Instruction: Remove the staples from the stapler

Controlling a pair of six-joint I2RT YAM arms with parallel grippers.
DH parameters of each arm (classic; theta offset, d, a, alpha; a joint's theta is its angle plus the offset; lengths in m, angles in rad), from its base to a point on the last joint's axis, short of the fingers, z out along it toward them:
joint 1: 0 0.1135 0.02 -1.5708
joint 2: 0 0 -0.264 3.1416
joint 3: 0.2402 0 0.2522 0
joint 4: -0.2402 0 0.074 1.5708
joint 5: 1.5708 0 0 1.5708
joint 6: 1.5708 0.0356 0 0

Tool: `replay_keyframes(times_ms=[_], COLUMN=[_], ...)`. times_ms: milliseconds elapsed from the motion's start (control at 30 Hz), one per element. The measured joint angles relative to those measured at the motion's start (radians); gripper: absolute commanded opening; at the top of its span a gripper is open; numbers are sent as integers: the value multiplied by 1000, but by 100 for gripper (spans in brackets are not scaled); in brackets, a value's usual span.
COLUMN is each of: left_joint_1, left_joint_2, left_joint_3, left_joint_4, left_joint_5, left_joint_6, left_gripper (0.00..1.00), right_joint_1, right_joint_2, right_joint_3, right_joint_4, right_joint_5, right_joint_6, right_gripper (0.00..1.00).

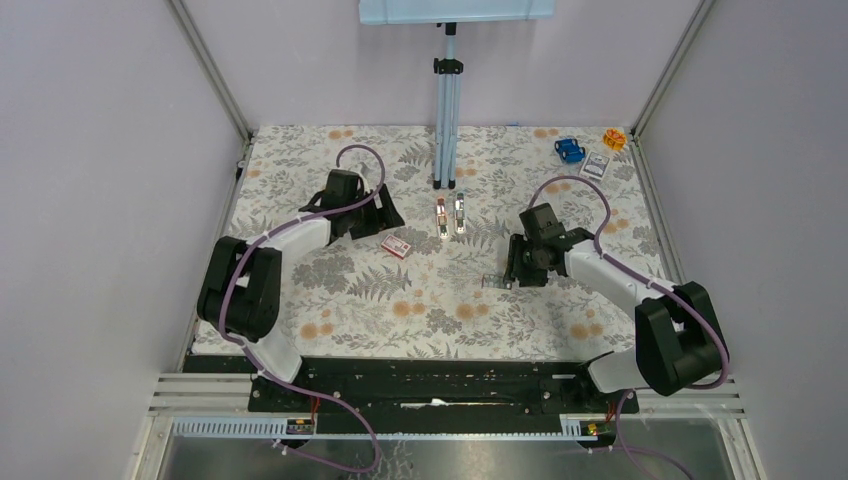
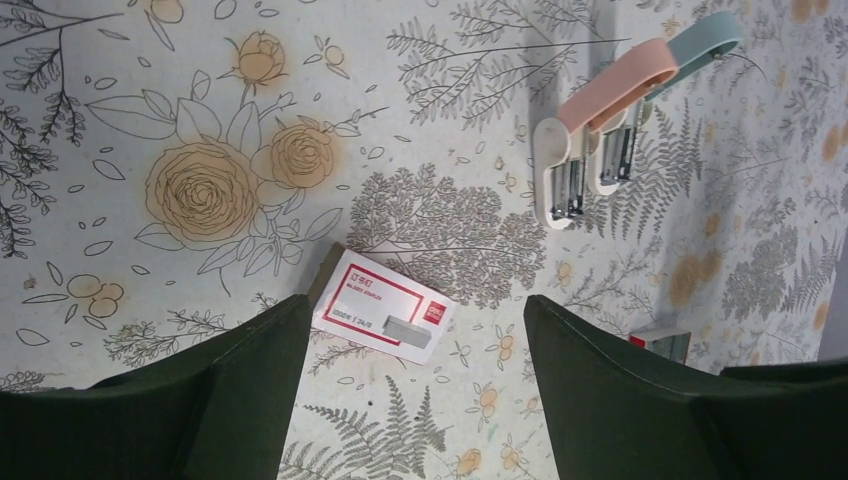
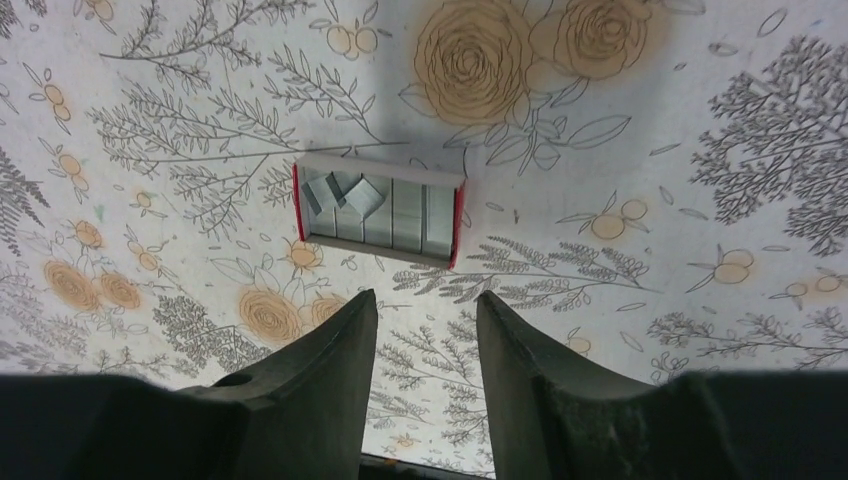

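Observation:
Two mini staplers lie side by side at the table's middle, a pink one [image 1: 441, 216] and a teal one [image 1: 460, 213]. In the left wrist view the pink stapler [image 2: 608, 92] and the teal stapler [image 2: 700, 42] are hinged open, with silvery metal in their magazines. I cannot make out a separate strip of staples in them. My left gripper [image 1: 388, 220] is open and empty, left of the staplers, above a red-and-white staple box sleeve [image 2: 383, 307]. My right gripper [image 1: 510, 272] is open and empty, just short of a small red-ended tray [image 3: 378, 210] with loose staple strips.
A tripod pole [image 1: 445, 110] stands behind the staplers. A blue object [image 1: 569, 150], an orange object [image 1: 614, 138] and a small card [image 1: 594, 168] sit at the back right corner. Frame rails run along both sides.

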Motion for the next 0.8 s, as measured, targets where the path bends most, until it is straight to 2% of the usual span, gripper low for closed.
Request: replay_keyframes(times_ms=[133,267,800], left_joint_1=[0,0,-3], left_joint_2=[16,26,40], left_joint_3=[-39,-45,-74], left_joint_4=[62,112,225], left_joint_5=[-13,-16,-12], left_joint_6=[-16,-19,27], left_gripper=[80,79,76], right_joint_1=[0,0,0], right_joint_2=[-3,-6,61], right_joint_3=[-19,-24,-24], right_joint_4=[-3,-7,42], right_joint_5=[-6,53,69], right_joint_6=[15,24,19], right_gripper=[40,35,31])
